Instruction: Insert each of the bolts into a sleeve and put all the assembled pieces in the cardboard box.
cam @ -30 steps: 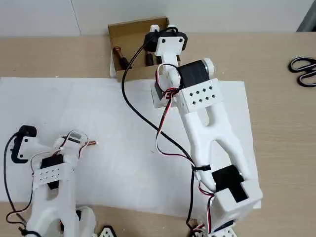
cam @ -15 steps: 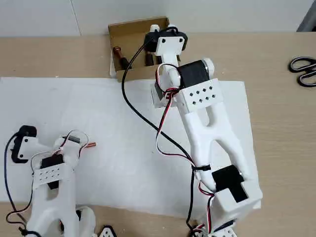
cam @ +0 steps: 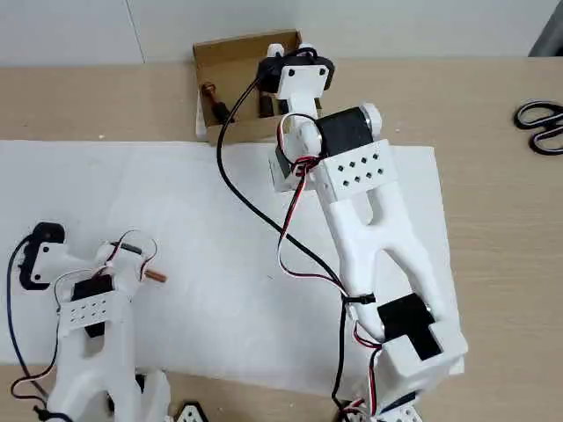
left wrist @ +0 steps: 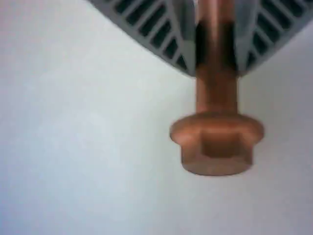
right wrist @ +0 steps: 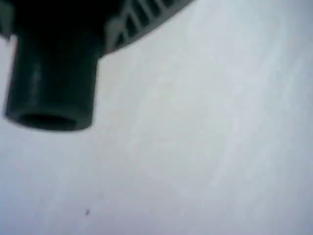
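copper bolt (left wrist: 215, 142): shank clamped in left gripper (left wrist: 215, 49), jaws closed tight on it, flanged hex head sticking out, over white paper sheet (cam: 193, 202) beside left arm | black sleeve (right wrist: 51, 83): pinched in right gripper (right wrist: 63, 24), bore end out | right arm at cardboard box (cam: 230, 51), bolt-and-sleeve piece (cam: 215, 101) lying inside
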